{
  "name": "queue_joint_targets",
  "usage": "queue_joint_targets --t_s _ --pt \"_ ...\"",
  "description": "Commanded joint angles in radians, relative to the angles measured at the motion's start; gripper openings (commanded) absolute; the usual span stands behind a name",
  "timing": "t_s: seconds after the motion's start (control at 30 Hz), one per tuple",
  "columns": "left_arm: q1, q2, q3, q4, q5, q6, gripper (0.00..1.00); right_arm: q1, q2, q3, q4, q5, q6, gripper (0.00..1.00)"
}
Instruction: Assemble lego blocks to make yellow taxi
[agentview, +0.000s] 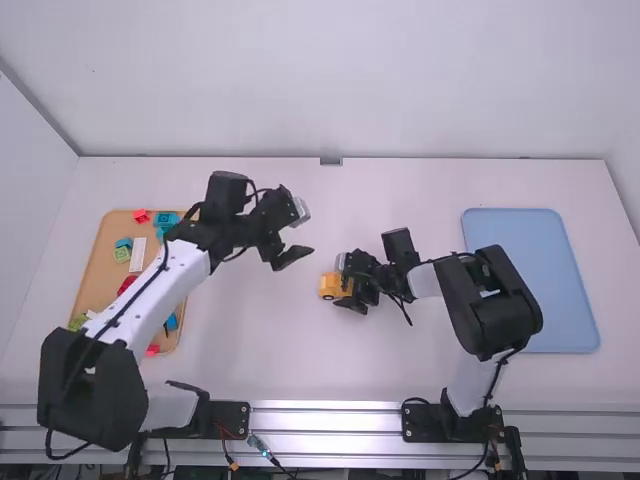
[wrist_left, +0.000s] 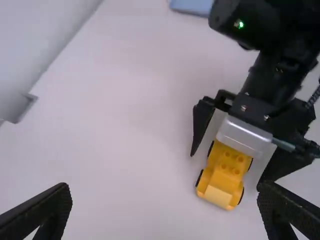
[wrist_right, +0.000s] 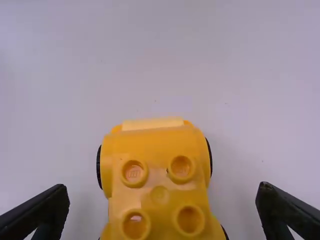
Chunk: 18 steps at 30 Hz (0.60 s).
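- We find the yellow car (agentview: 328, 287) upright on its wheels near the middle of the matte white table (agentview: 262, 350). Smooth, glossy plastic; round raised studs on top, rounded corners, a paler block at one end, black wheels (wrist_right: 99, 167) at the sides.
- Right gripper (agentview: 343, 283): over the car, fingers spread, one to each side. In its wrist view we see gaps between car and fingers, so it grips nothing.
- Left gripper (agentview: 295, 230): above the table, beyond the car and toward the left, fingers wide apart in its own wrist view and nothing between them. Finger surfaces look black and finely ridged.
- At left, partly under the left arm, we note a tan, round-cornered tray (agentview: 94, 285) holding small blocks: red (agentview: 141, 215), blue-green (agentview: 167, 219), green (agentview: 122, 254), plus a long white one (agentview: 138, 254).
- At right, a flat, pale blue tray (agentview: 530, 270) with rounded corners, beside the right arm.
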Motion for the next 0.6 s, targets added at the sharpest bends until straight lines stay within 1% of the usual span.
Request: queue_joint_targets --t_s 0.0,0.07,0.17,0.3,0.37,0.47,0.57 --pt "0.042 -0.050 -0.040 0.047 0.034 -0.123 0.99 0.000 0.016 0.015 -0.001 -0.005 0.007 0.96" --pt "0.057 -0.068 -0.079 0.131 -0.040 -0.204 0.99 0.000 0.016 0.015 -0.001 -0.003 0.003 0.96" --pt "0.056 -0.083 -0.129 0.212 -0.084 -0.258 0.99 -0.002 0.016 0.014 -0.002 -0.002 0.004 0.96" --pt "0.056 -0.101 -0.153 0.230 -0.084 -0.266 0.99 0.005 0.038 0.017 0.023 0.000 0.008 0.96" --pt "0.059 -0.101 -0.153 0.233 -0.083 -0.264 0.99 0.016 0.075 0.033 0.040 -0.003 0.027 0.96" --pt "0.055 -0.101 -0.153 0.233 -0.084 -0.264 0.99 0.019 0.097 0.061 0.015 -0.003 0.025 0.93" --pt "0.055 -0.101 -0.153 0.227 -0.084 -0.263 0.99 0.014 0.098 0.075 0.000 -0.021 -0.005 0.87"
